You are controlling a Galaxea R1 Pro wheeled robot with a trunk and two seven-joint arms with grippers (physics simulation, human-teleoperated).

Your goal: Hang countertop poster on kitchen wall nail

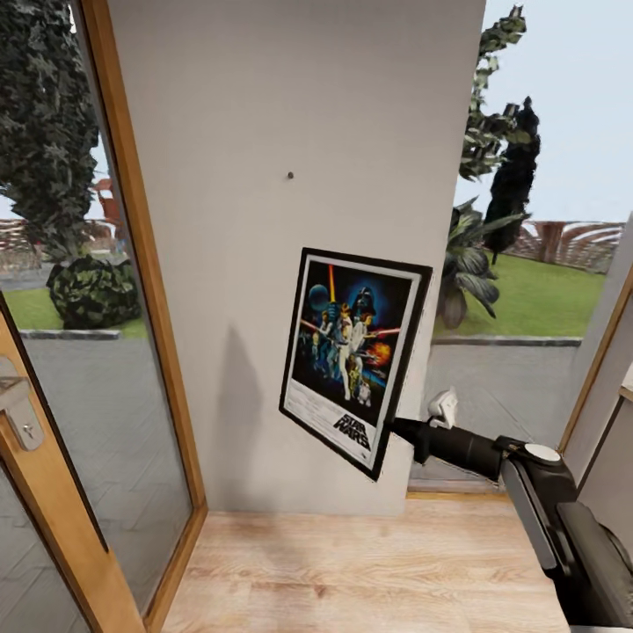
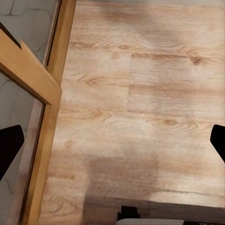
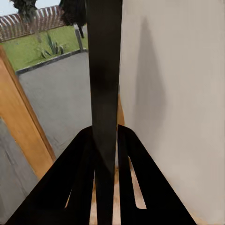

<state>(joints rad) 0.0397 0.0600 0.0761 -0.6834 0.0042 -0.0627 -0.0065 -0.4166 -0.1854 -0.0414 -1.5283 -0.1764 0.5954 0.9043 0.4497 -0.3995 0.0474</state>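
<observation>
I see the right gripper (image 3: 105,187) clamped on the poster's (image 1: 352,356) right edge, holding it tilted against the wall (image 1: 229,264), below and right of the nail (image 1: 289,176). Left gripper (image 2: 112,140) jaws wide over floor (image 2: 140,93).

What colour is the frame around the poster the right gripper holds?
Black, with a white border inside it; the poster shows best in the head view.

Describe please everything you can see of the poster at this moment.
The poster is an upright rectangle with a thin black frame, a white border, blue-black artwork of figures with lightsabers, and a black "STAR WARS" title. It hangs tilted before the pale wall, below the wall nail. The right gripper clamps its edge.
</observation>
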